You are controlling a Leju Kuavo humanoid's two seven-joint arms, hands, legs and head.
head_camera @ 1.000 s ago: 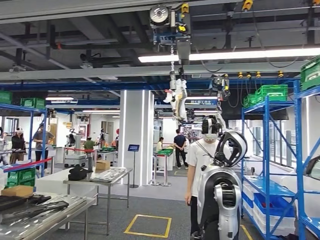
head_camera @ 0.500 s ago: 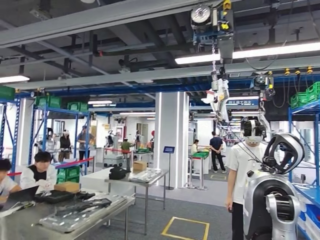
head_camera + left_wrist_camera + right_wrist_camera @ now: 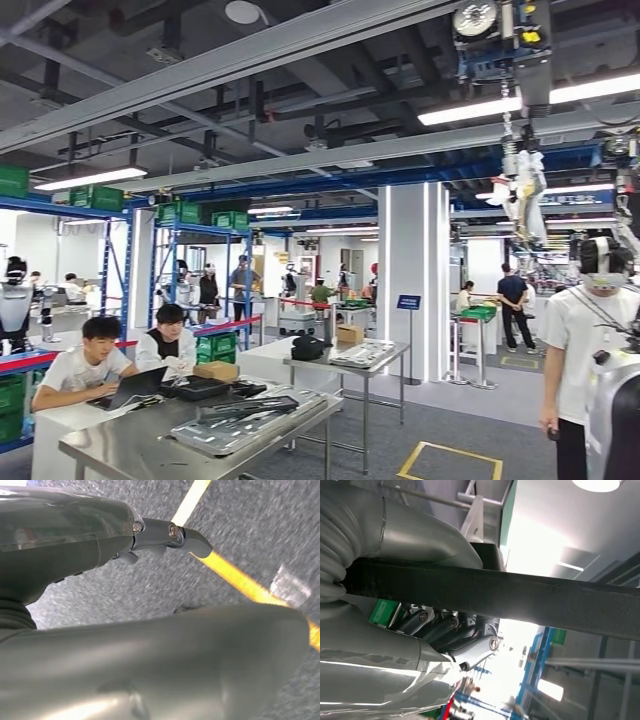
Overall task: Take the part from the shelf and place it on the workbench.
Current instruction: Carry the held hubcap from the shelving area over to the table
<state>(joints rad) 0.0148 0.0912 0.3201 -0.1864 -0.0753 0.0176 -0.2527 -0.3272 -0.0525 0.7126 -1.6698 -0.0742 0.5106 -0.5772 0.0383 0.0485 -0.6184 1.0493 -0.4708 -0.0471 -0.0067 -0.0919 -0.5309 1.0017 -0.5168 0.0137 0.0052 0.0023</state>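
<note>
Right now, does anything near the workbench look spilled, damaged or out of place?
Nothing stands out. Dark parts lie flat on the steel workbench, and two people sit behind it. The right hand grips a long black part.

Two seated people [image 3: 121, 352] at a laptop [image 3: 133, 387], white pillar [image 3: 411, 275] — yellow floor marking [image 3: 451, 462].

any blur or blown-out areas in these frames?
Head view: sharp, ceiling strip lights bright but readable. Left wrist view: floor and yellow line motion-smeared. Right wrist view: background blown out white behind the black part; right hand backlit.
</note>
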